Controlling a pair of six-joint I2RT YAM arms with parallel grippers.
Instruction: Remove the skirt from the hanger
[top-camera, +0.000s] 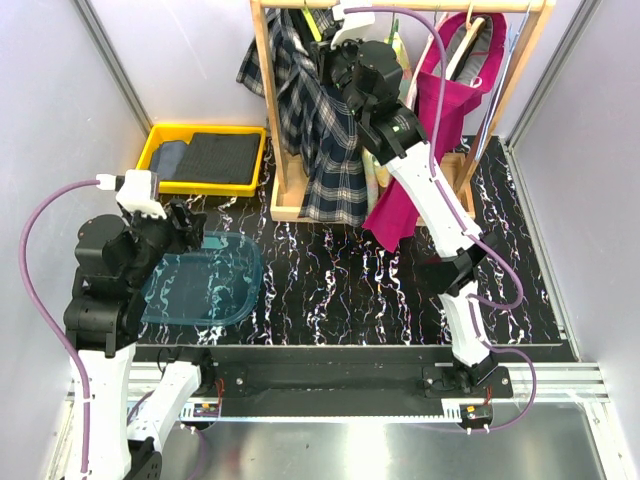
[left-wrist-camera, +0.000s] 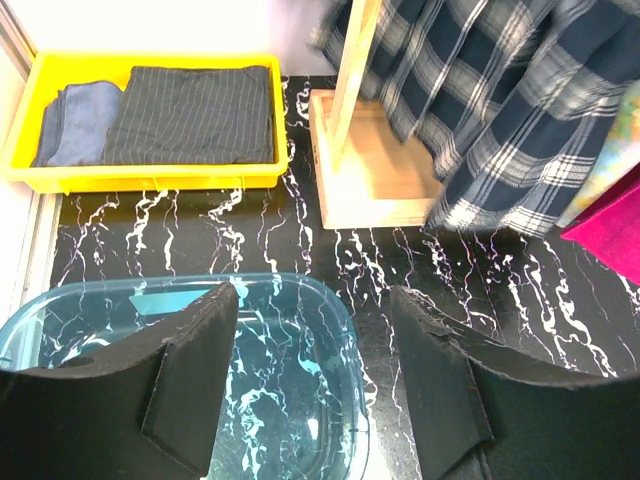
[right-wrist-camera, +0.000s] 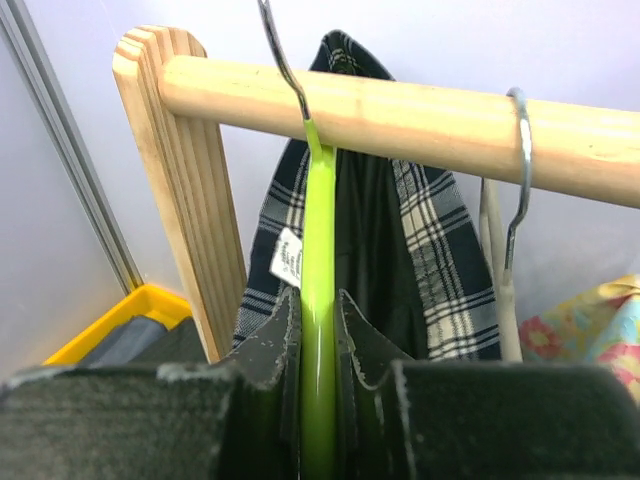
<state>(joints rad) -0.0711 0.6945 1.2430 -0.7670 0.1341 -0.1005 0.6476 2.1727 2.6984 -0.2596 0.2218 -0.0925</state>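
Note:
A navy and white plaid skirt (top-camera: 322, 130) hangs from a lime-green hanger (right-wrist-camera: 318, 300) whose metal hook is off the wooden rail (right-wrist-camera: 420, 115) of the rack. My right gripper (right-wrist-camera: 318, 330) is shut on the green hanger just under the hook, high at the rack (top-camera: 345, 70). The skirt shows behind the hanger in the right wrist view (right-wrist-camera: 420, 250) and at the upper right of the left wrist view (left-wrist-camera: 500, 110). My left gripper (left-wrist-camera: 312, 350) is open and empty, well above a clear blue-tinted lid (left-wrist-camera: 250, 380) at the left of the table (top-camera: 185, 240).
A yellow tray (top-camera: 205, 155) with folded dark cloths sits at the back left. A magenta garment (top-camera: 435, 150) hangs to the right of the skirt on another hanger (right-wrist-camera: 505, 280). The rack's wooden base (left-wrist-camera: 370, 180) stands on the black marbled mat (top-camera: 350, 290).

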